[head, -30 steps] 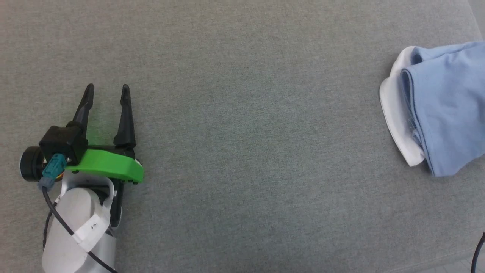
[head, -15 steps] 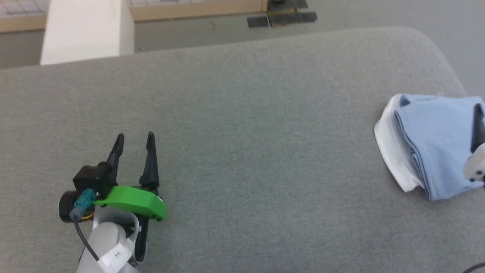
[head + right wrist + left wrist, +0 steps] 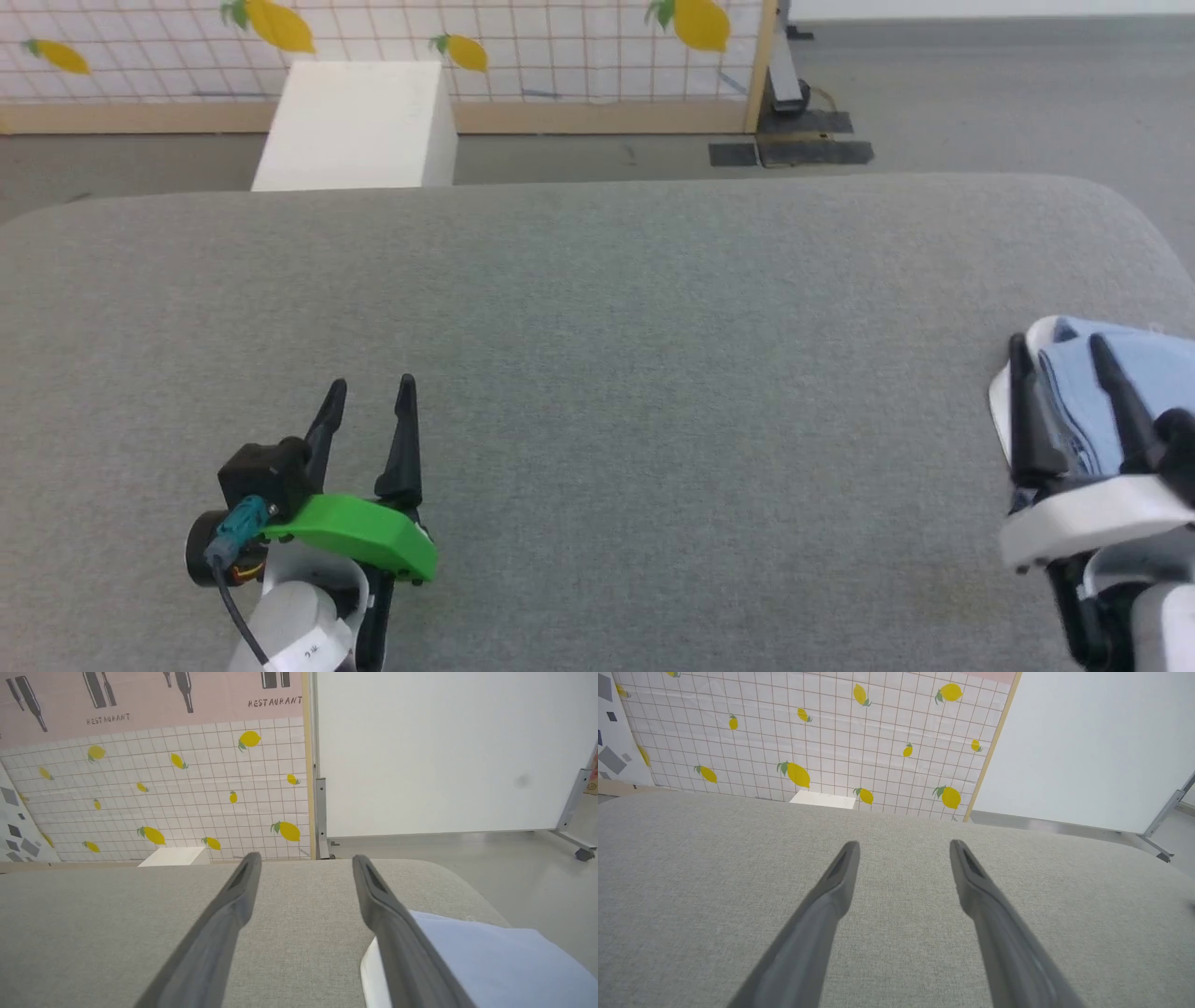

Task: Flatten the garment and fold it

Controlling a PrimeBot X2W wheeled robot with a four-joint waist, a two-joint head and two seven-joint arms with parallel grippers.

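Head view: the garment (image 3: 1134, 369) lay folded at the grey pad's (image 3: 653, 327) right edge, seemingly finished. The right gripper (image 3: 1056, 341) was spread over it, and the left gripper (image 3: 372, 383) was spread, parked apart.

Left wrist view: the left gripper (image 3: 904, 844) gaped over the pad (image 3: 691, 882).

Right wrist view: the garment (image 3: 490, 956) sat beneath the right gripper (image 3: 303, 856), possibly untouched.

Your left pincer (image 3: 372, 381) shows you 2 long dark tapered fingers (image 3: 403, 439) on a bright green bracket (image 3: 359, 537), a black camera block (image 3: 266, 471) with a teal plug (image 3: 245, 515) and black cable (image 3: 233, 621), while your right pincer (image 3: 1056, 342) carries a white bracket (image 3: 1088, 518).
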